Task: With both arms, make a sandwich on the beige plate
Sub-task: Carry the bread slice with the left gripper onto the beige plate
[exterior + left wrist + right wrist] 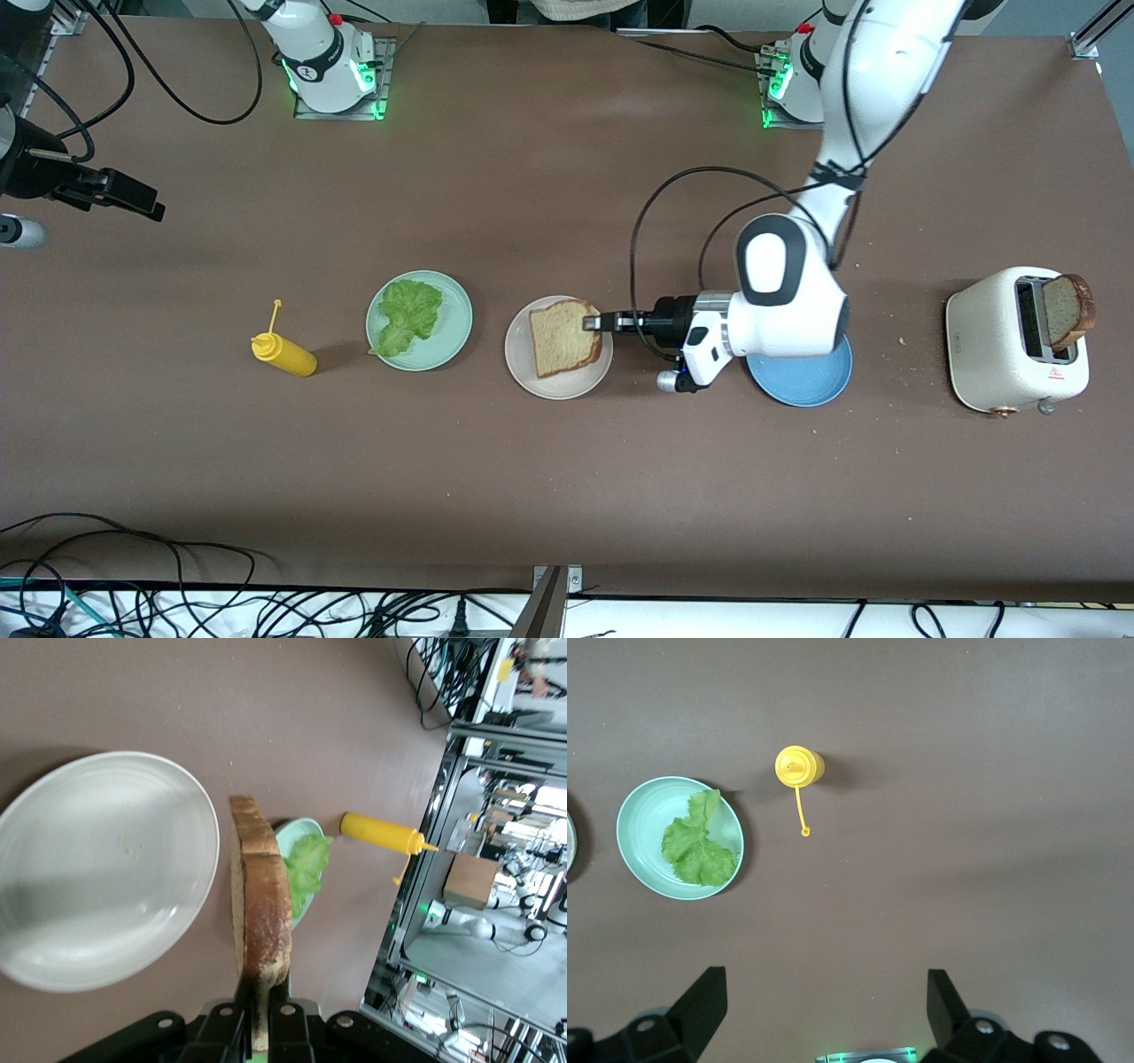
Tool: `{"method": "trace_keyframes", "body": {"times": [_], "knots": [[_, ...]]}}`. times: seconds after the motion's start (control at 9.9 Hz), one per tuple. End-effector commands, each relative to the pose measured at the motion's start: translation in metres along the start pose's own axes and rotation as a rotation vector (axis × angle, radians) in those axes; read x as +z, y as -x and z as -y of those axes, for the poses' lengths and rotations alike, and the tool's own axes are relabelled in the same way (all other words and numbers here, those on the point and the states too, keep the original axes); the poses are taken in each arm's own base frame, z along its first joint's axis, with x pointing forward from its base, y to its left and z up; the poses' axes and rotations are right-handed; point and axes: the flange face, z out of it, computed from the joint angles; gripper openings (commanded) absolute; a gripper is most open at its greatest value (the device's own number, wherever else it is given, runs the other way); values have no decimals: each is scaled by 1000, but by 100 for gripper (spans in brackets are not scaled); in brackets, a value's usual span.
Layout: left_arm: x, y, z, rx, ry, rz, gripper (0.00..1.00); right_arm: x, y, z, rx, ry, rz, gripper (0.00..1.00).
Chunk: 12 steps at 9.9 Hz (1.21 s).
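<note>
My left gripper (595, 322) (263, 997) is shut on the crust edge of a tan bread slice (565, 337) (261, 895). It holds the slice over the round beige plate (532, 377) (106, 868), whose surface shows bare in the left wrist view. A ruffled green lettuce leaf (410, 312) (695, 846) lies on a mint-green plate (456, 332) (633, 815) beside the beige plate, toward the right arm's end. My right gripper (826, 979) hangs open and empty high over bare table; it shows at the left edge of the front view.
A yellow squeeze bottle (283, 353) (799, 765) stands past the mint plate toward the right arm's end. A blue plate (800, 381) lies under the left arm's wrist. A white toaster (1001, 354) with a bread slice (1069, 310) in its slot stands at the left arm's end.
</note>
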Motion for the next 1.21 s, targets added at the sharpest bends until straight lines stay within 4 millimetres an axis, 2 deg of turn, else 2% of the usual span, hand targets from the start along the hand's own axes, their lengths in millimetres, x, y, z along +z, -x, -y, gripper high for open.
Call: {"method": "trace_keyframes", "body": {"times": [0.0, 0.2, 0.5, 0.61, 0.81, 1.11], "knots": [[21, 6, 21, 27, 39, -37, 0, -3, 9, -2, -6, -18, -3, 100], [25, 6, 28, 31, 30, -36, 0, -1, 9, -3, -4, -18, 0, 100], [33, 7, 51, 62, 0, -44, 0, -1, 9, -4, -1, -18, -2, 100], [45, 11, 57, 81, -29, -63, 0, -1, 9, -4, -2, -18, 1, 100], [57, 13, 68, 89, -17, -78, 0, -1, 9, -4, -2, -18, 1, 100], [68, 12, 83, 111, -33, -113, 0, -1, 9, -4, -2, -18, -2, 100]]}}
